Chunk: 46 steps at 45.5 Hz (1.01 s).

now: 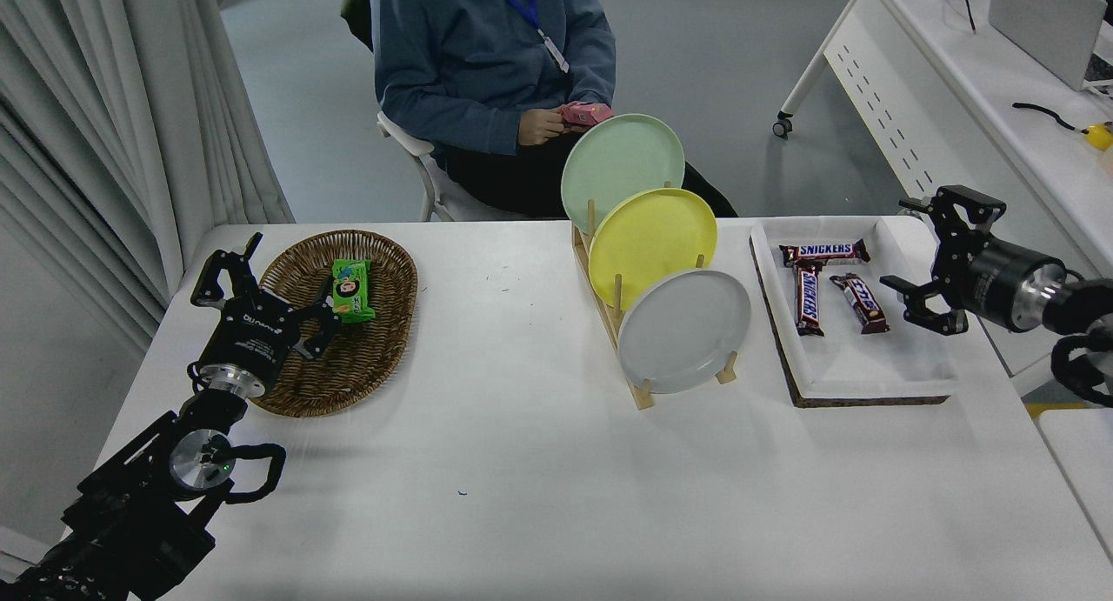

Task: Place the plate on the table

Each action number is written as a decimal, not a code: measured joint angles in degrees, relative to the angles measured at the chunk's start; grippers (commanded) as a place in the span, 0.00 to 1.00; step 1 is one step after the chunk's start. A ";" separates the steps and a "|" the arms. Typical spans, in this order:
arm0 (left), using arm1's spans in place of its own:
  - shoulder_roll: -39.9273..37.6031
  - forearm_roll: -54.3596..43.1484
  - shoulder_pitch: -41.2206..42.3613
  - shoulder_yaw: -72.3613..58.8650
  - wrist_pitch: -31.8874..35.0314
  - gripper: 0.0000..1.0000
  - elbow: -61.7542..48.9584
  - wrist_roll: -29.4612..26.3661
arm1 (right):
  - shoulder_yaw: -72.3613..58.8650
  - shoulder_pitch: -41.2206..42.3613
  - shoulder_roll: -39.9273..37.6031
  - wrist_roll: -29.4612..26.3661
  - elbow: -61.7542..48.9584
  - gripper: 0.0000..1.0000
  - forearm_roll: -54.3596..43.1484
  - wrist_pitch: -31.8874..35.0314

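Left arm (139, 488): matte black boxy links, silver disc joint with a green light, black cable loop, white lettering on the wrist. Left claw (265, 283): black skeletal fingers. Right claw (943, 262): same black fingers, black cylindrical wrist, silver collar.
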 measured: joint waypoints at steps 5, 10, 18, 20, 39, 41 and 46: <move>0.00 0.00 0.00 0.00 0.00 1.00 0.00 0.00 | -7.22 3.48 -0.72 -1.37 2.47 0.99 2.19 1.80; 0.00 0.00 0.00 0.00 -0.01 1.00 -0.01 0.00 | -13.13 6.38 -0.99 -3.59 4.30 0.99 3.58 2.74; 0.00 0.00 0.00 0.00 -0.03 1.00 0.00 0.00 | -17.34 9.94 -1.22 -9.49 5.70 0.99 4.41 3.02; 0.00 0.00 0.00 0.00 -0.03 1.00 0.00 0.00 | -17.51 10.76 -1.26 -11.29 5.93 0.99 4.59 2.88; 0.00 0.00 -0.02 0.00 0.01 1.00 0.02 0.00 | -4.49 11.49 1.36 -18.27 7.01 0.98 -0.05 -6.00; 0.00 0.00 -0.02 0.00 0.01 1.00 0.02 0.00 | -2.62 10.88 2.03 -18.42 6.97 0.98 -0.93 -6.63; 0.00 0.00 -0.02 0.00 0.01 1.00 0.02 0.00 | 2.61 8.64 4.30 -18.79 6.93 0.99 -3.06 -8.99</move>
